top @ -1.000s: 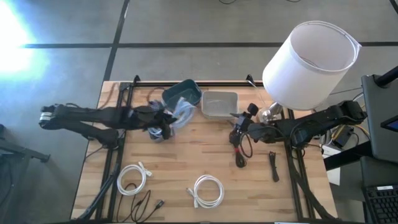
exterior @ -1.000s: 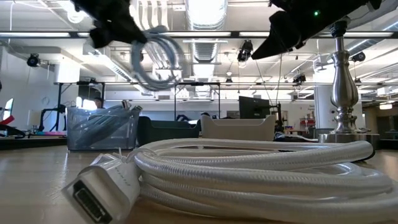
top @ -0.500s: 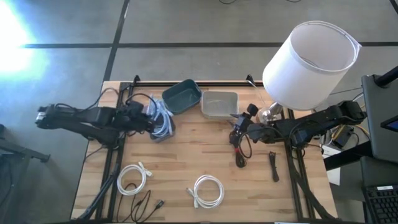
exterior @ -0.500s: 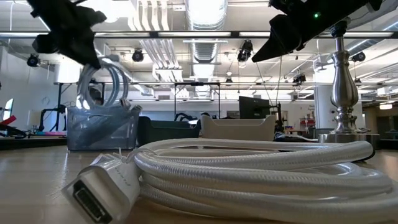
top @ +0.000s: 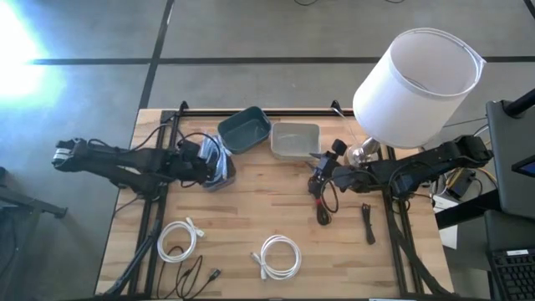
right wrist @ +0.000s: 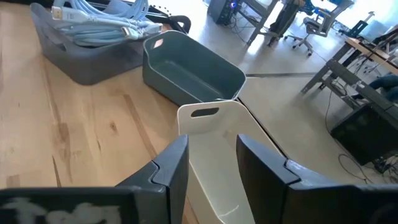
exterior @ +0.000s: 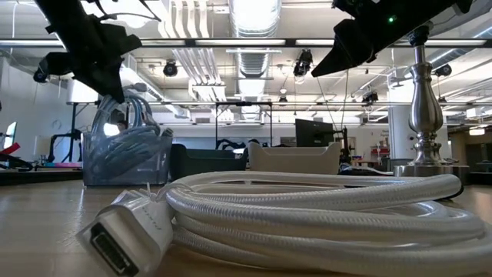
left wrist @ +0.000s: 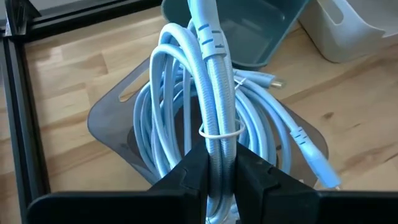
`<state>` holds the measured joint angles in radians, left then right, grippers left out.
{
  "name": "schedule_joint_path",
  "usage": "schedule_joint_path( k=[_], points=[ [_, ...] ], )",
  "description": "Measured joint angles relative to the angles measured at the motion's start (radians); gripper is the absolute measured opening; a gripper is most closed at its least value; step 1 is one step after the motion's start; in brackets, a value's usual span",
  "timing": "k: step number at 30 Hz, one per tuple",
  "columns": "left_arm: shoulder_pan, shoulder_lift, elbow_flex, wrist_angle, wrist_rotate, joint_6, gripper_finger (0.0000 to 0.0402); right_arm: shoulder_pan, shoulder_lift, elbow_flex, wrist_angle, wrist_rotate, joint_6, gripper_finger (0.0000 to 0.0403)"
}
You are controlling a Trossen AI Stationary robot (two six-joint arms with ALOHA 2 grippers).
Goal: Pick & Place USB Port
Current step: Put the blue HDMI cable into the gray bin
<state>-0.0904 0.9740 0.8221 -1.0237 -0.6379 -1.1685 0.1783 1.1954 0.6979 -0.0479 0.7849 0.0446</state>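
Note:
My left gripper (top: pixel 203 159) is shut on a coil of light-blue cable (left wrist: pixel 211 93) over a clear grey bin (left wrist: pixel 109 118) at the table's far left. In the low view the coil (exterior: pixel 127 123) hangs from the gripper (exterior: pixel 104 73) down into the bin (exterior: pixel 127 165). My right gripper (top: pixel 318 177) hovers open and empty at the table's right of centre, above a black cable (top: pixel 324 205). In its wrist view the gripper (right wrist: pixel 211 149) has nothing between its fingers. My left gripper pinches the coil's bundled strands (left wrist: pixel 219 146) between its two fingers, beside the thin tie around the bundle. The fingers come from the table's left, slanting down, and lie across the strands. The coil hangs below them, its lower loops inside the grey bin.
A teal bin (top: pixel 244 130) and a pale bin (top: pixel 294 140) stand along the far edge. Two white cable coils (top: pixel 180 238) (top: pixel 280 255), a thin black cable (top: pixel 199 274) and a short black piece (top: pixel 368 222) lie near the front. A lamp (top: pixel 418 75) stands at the far right.
My left gripper has carried the blue coil toward the table's left, away from the teal bin, and then down. The coil, which swung high in the air, now hangs with its lower loops in the grey bin.

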Motion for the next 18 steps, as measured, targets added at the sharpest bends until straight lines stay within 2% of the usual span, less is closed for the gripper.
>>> schedule_joint_path(
  k=[11, 18],
  points=[
    [0.001, 0.009, 0.029, -0.039, -0.008, -0.024, 0.0053, 0.000, 0.000, 0.000, 0.000, 0.000, 0.006, 0.0132],
    [0.001, 0.090, 0.024, 0.024, -0.026, -0.002, 0.0057, 0.000, 0.000, 0.000, 0.000, 0.000, 0.005, 0.0129]
  ],
)
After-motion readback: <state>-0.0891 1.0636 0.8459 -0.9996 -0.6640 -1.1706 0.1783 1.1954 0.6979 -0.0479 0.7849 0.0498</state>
